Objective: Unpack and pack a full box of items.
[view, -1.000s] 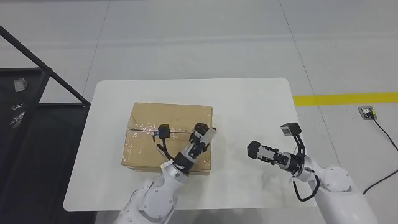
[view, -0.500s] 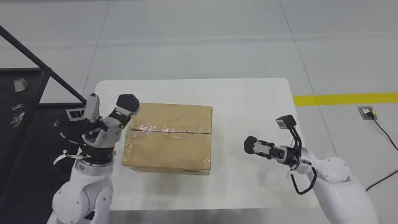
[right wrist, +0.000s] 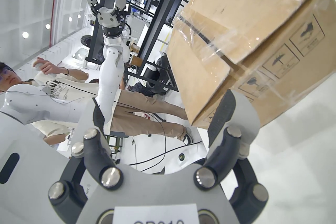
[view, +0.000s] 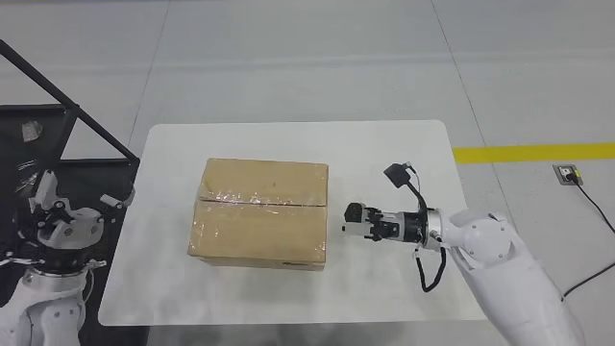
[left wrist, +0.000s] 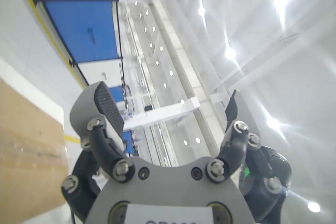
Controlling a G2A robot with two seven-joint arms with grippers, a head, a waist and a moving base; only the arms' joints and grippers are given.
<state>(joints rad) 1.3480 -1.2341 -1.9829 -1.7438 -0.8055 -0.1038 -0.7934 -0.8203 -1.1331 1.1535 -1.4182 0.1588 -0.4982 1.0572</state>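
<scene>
A closed cardboard box [view: 261, 211] is seen on the white counter [view: 384, 154], set left of the counter's middle, with its top flaps shut and clear tape laid along the centre seam and down over the end faces. Printed handling symbols are carried on the end face turned toward the right arm. The right end effector [view: 351, 221] is held low over the counter, just beside the middle of that end face. In the right wrist view its fingers [right wrist: 223, 109] are spread apart with nothing between them, and whether the box [right wrist: 236, 25] is touched cannot be told. The left end effector [view: 77, 197] is held off the counter, beyond its left edge and well apart from the box, and is pointed upward at the ceiling lights. It is seen in the left wrist view [left wrist: 168, 109] with its fingers [left wrist: 105, 107] wide apart and empty, and a part of the box [left wrist: 26, 143] is caught at the view's edge. A black metal frame [view: 58, 106] stands to the left of the counter.
</scene>
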